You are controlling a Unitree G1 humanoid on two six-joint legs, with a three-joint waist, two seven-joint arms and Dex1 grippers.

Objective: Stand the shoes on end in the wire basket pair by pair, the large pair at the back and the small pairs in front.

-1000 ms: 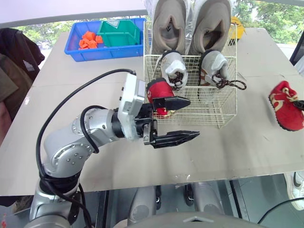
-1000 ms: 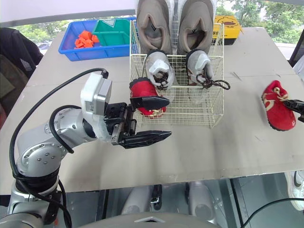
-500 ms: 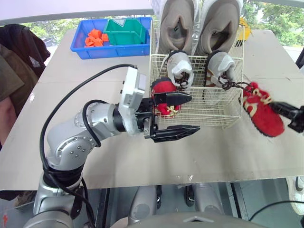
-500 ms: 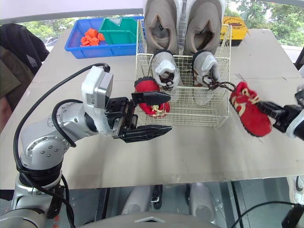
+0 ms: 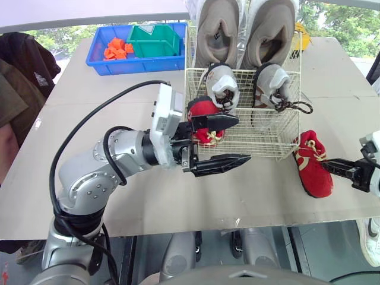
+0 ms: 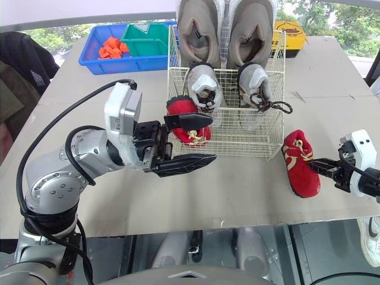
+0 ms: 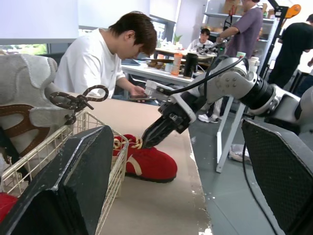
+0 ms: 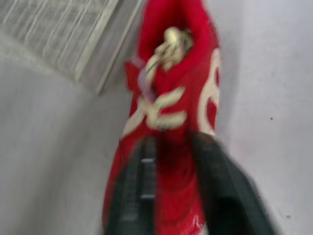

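Observation:
A white wire basket [image 5: 279, 145] holds a large beige pair [image 5: 217, 29] on end at the back and a small grey-white pair [image 5: 222, 86] in front of it. One small red shoe [image 5: 200, 111] stands in the basket's front left corner. My left gripper [image 5: 242, 140] is open just in front of the basket, its upper finger over that shoe and nothing between the fingers. The other red shoe [image 6: 297, 171] lies on the table by the basket's front right corner. My right gripper [image 6: 316, 165] is shut on its laces.
A blue bin [image 5: 136, 56] with orange pieces and a green tray stands at the back left. A yellow object [image 5: 298, 32] sits behind the basket. A person's dark sleeve [image 5: 15, 77] is at the left table edge. The table's front edge lies just below the red shoe.
My right gripper brought the second red shoe in from the far right and down to the table at the basket's front right corner. The left gripper has barely moved.

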